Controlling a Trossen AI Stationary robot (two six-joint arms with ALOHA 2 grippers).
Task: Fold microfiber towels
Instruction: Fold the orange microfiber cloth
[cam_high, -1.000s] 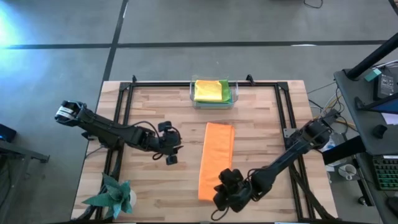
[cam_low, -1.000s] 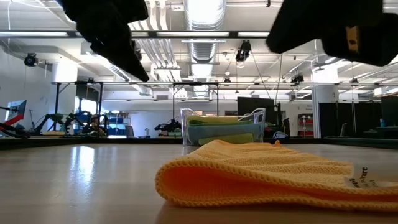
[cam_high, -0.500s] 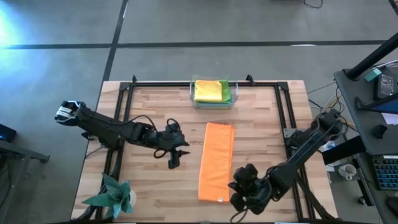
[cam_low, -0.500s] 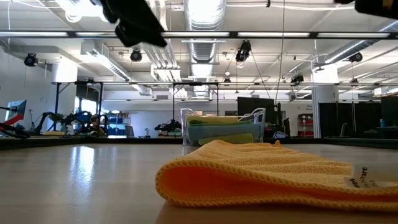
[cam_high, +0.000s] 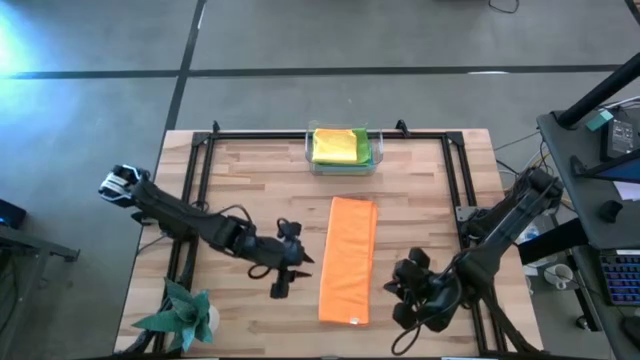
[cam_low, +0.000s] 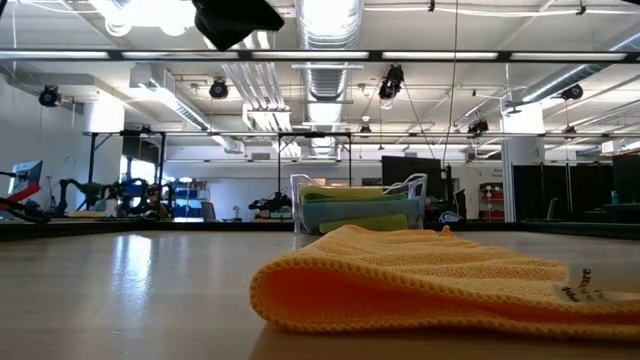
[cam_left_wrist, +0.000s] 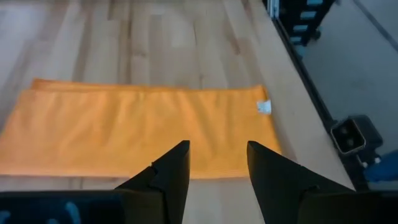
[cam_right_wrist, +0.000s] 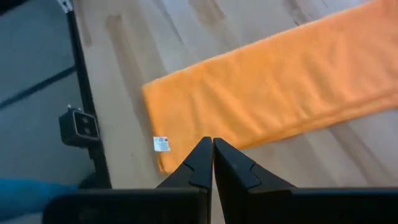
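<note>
Wooden table carries our orange towel, folded once lengthwise; further folds remain; other towels sit binned; left gripper spread beside it; right gripper pressed together, empty.

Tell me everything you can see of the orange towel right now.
The orange towel is folded into a long narrow strip, lying flat on the wooden table, in front of the clear bin. Its soft knit looks like microfiber; a small white tag sits at one near-end corner. Neither gripper touches it.
</note>
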